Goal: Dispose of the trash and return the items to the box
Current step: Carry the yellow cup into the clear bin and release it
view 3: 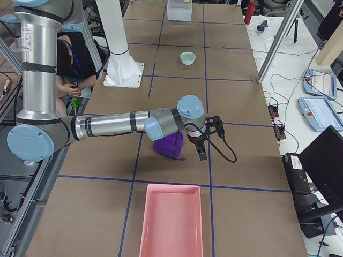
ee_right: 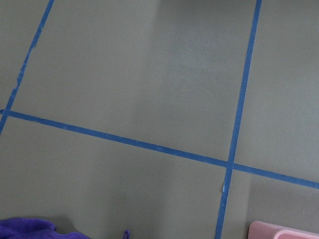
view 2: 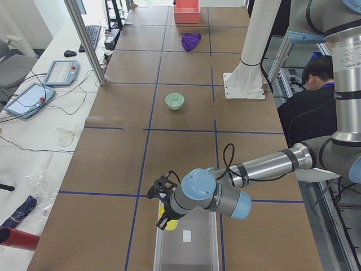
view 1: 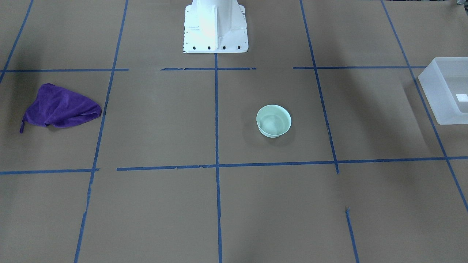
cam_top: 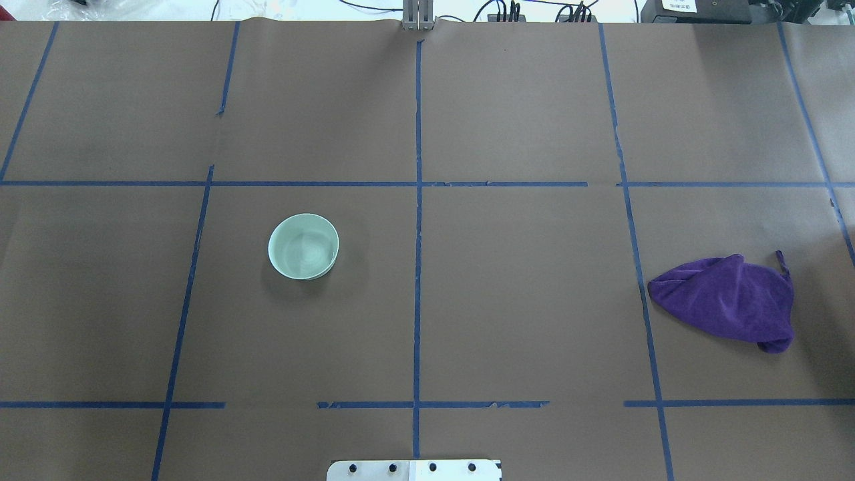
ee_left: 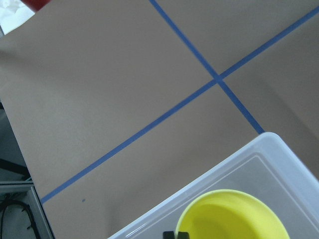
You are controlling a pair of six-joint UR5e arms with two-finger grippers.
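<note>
1. Your left gripper (ee_left: 175, 234) pinches the small bright-yellow plastic cup (ee_left: 232, 216) by its rim, over the frosted translucent white plastic box (ee_left: 219, 164).
2. The round mint-green plastic bowl (cam_top: 303, 246) sits upright, well apart from the box.
3. The right gripper (view 3: 201, 152) hangs near the purple cloth (view 3: 169, 147); you cannot tell whether it is spread or pressed together.

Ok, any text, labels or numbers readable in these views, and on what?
No text is legible in any view.
White sticker on the box: too small to read.
White label on the black device, overhead view's top right: blurred, unreadable.
Teach pendant screens: too small to read.
</note>
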